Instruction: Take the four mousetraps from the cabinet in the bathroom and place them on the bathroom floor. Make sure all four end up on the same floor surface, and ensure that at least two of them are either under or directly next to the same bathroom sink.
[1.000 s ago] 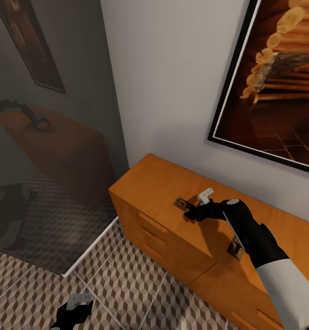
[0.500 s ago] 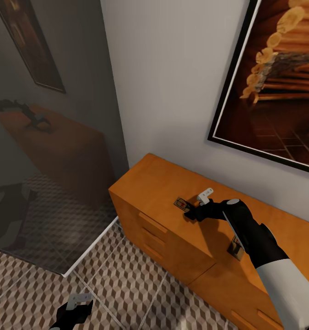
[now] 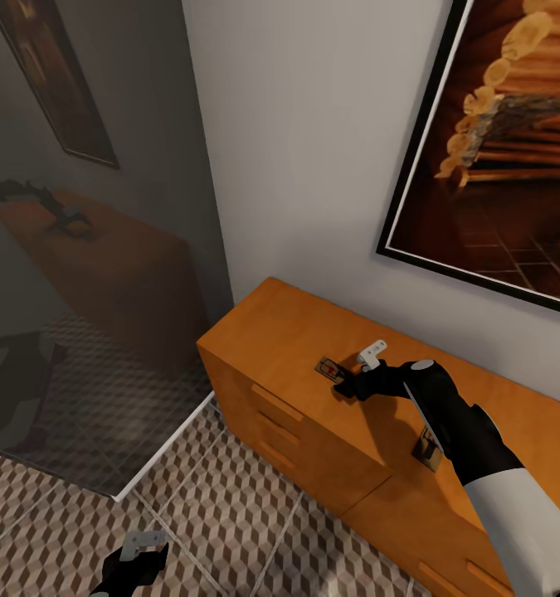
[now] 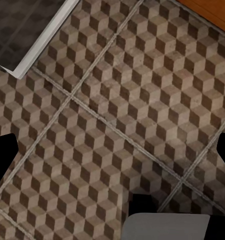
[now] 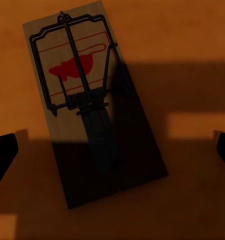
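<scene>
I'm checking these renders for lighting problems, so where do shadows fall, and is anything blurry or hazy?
Right wrist view: a dark, hard-edged shadow covers the lower half of the mousetrap and the cabinet top around it; the wire and red print stay sharp. Head view: the right gripper casts a shadow on the cabinet, and the glass panel looks hazy with dim reflections. Left wrist view: the bathroom floor is crisp, with a dark shadow at the lower right.

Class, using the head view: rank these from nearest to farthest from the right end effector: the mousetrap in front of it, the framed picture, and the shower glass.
1. Mousetrap: on the cabinet top, just before the right end effector.
2. Framed picture: on the wall above.
3. Shower glass: far off to the robot's left.
</scene>
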You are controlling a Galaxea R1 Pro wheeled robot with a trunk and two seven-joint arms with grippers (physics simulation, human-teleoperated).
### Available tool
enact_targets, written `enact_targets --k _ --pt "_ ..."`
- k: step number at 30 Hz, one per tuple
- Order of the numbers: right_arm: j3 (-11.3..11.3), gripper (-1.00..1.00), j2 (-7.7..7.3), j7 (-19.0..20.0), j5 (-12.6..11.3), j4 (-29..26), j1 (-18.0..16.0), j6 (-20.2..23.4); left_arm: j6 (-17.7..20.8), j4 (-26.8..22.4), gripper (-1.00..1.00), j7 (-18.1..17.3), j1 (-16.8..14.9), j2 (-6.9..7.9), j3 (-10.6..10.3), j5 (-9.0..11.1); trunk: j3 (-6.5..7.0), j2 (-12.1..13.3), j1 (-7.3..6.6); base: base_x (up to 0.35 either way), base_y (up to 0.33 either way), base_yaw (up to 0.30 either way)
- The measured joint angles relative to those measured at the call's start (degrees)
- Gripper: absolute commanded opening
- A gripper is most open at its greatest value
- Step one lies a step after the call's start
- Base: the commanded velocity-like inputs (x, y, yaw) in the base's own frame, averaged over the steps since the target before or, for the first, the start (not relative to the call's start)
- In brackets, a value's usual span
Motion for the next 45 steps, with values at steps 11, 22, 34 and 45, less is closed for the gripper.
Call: enact_targets --k 11,22,34,45 --pt "0.0 1.0 -0.01 0.0 0.0 0.0 0.0 0.0 0.0 0.0 1.0 0.0 0.0 0.0 0.0 0.0 -0.15 0.0 0.0 0.0 0.0 0.0" --pt "0.0 1.0 -0.07 0.0 0.1 -0.6 0.0 -0.1 0.0 0.0 1.0 0.0 0.0 0.01 0.0 0.0 -0.54 0.0 -0.02 0.0 0.0 0.0" --pt "0.0 -1.0 -0.14 0.2 0.1 -0.6 0.0 -0.2 0.0 0.0 1.0 0.0 0.0 0.01 0.0 0.0 -0.55 0.0 -0.02 0.0 0.0 0.0" --pt "0.0 -1.0 -0.07 0.4 0.0 -0.6 0.0 -0.1 0.0 0.0 1.0 0.0 0.0 0.0 0.0 0.0 -0.55 0.0 -0.02 0.0 0.0 0.0"
